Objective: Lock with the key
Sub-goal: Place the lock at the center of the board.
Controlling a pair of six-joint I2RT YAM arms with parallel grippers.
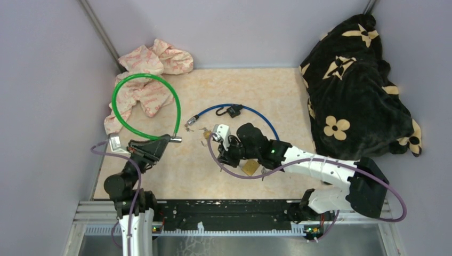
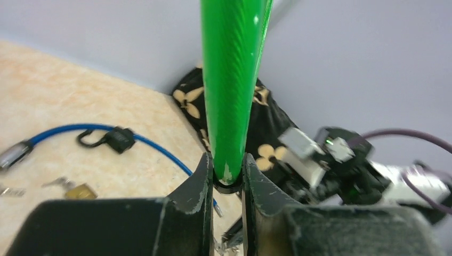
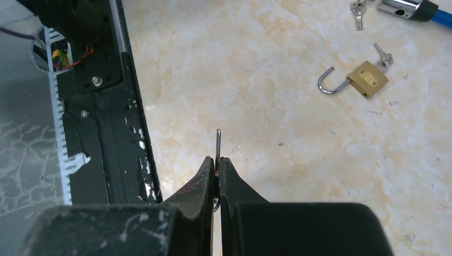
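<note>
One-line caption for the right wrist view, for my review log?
Right gripper pinches a key over the table, open brass padlock lying ahead to the right.

Pale lilac walls (image 1: 240, 26) on three sides, soft even light. Marbled beige tabletop (image 1: 250, 90). Metal poles (image 1: 99, 32) in back corners. Black flowered blanket (image 1: 352, 80) heaped back right; pink patterned cloth (image 1: 154, 61) back left.

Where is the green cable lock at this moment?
The green cable lock sits on the left in the top view, looping across the pink patterned cloth, its near end clamped by the left gripper.
</note>
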